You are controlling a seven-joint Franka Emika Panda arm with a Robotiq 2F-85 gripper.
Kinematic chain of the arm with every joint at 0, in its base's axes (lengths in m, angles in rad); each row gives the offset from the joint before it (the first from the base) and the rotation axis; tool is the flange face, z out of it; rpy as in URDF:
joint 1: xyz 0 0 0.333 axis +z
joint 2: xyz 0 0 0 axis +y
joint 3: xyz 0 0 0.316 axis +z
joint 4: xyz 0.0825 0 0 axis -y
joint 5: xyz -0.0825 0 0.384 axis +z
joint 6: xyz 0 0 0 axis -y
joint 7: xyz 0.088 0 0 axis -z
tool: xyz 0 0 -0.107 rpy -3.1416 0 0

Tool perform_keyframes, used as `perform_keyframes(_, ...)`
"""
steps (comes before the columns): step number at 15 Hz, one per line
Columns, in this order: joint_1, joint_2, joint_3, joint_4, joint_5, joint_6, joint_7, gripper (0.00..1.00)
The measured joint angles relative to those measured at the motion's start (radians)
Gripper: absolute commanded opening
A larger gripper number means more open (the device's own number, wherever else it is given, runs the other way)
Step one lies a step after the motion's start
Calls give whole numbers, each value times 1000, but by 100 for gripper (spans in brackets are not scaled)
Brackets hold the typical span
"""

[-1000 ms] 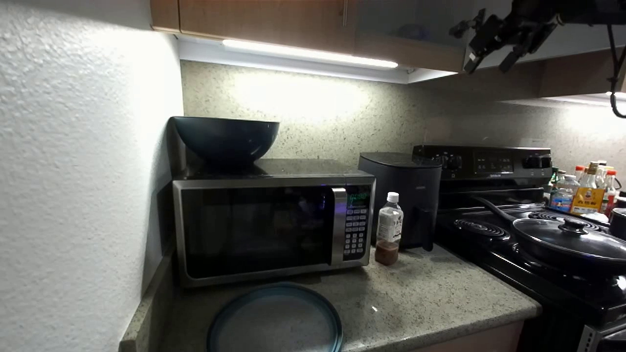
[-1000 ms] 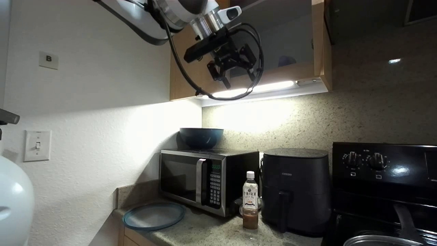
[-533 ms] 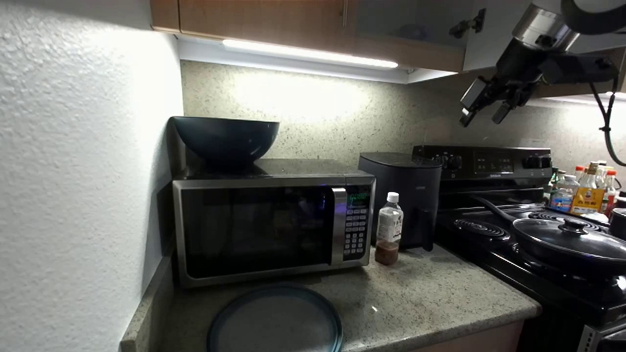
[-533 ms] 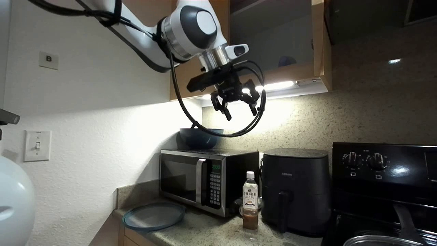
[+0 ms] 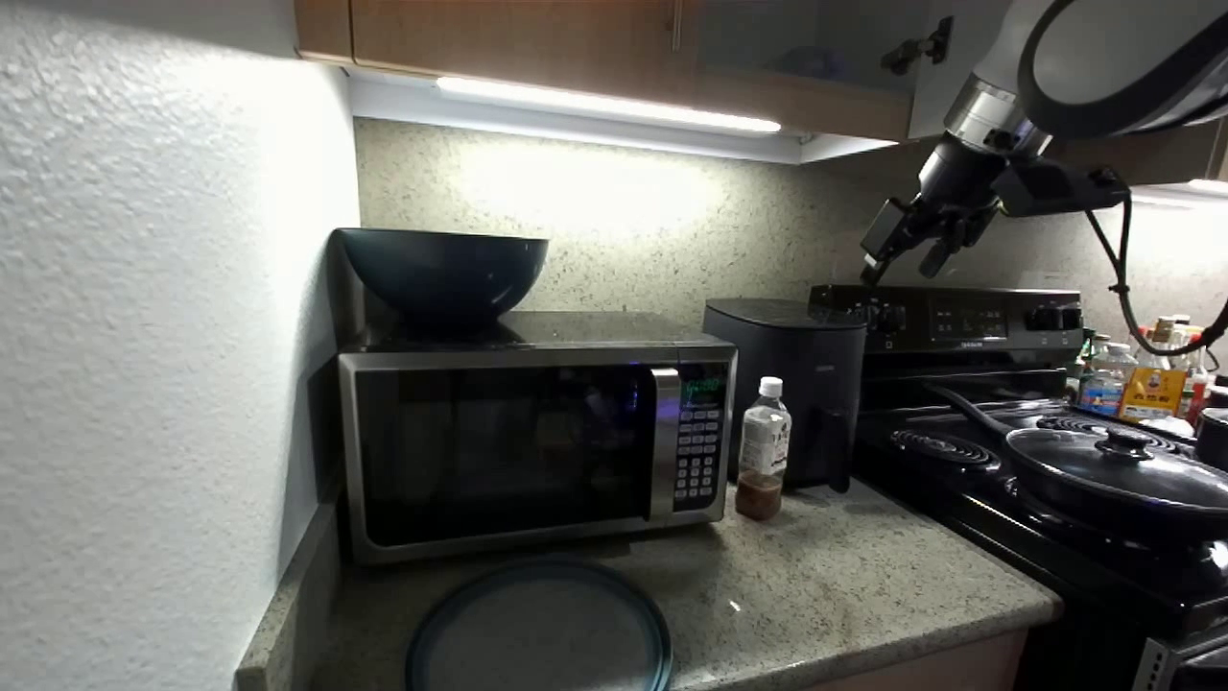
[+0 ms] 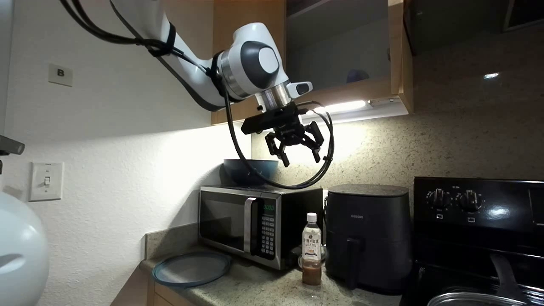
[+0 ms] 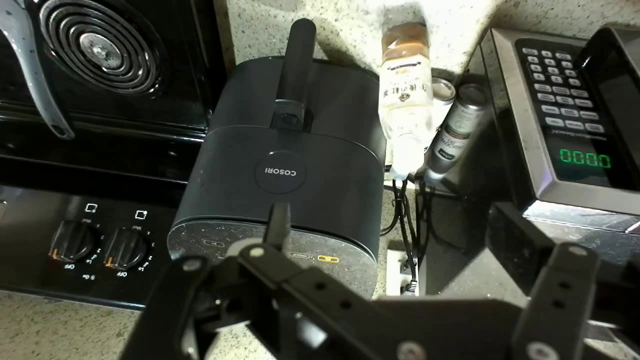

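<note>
Air fryer (image 6: pixel 378 231) on speckled counter (image 5: pixel 844 576) beside stove (image 5: pixel 962 501); gripper (image 6: pixel 301 160) above, 2 jaws apart.

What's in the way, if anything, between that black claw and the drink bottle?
Nothing visible: in the wrist view, no object covers the bottle below the open gripper. The air fryer and microwave only flank it, and the dangling cable loop doesn't cross it there.

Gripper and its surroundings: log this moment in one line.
gripper: open, empty, in midair | bottle: capped, upright on counter | air fryer: next to bottle | microwave: door shut, display lit
</note>
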State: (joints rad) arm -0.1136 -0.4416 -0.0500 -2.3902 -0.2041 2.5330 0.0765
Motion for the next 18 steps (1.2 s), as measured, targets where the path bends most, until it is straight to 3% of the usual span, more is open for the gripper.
perform_keyframes(8,8,32,1,10,2,2,0,100)
perform_keyframes(18,48,308,-1,147,44,18,-14,100)
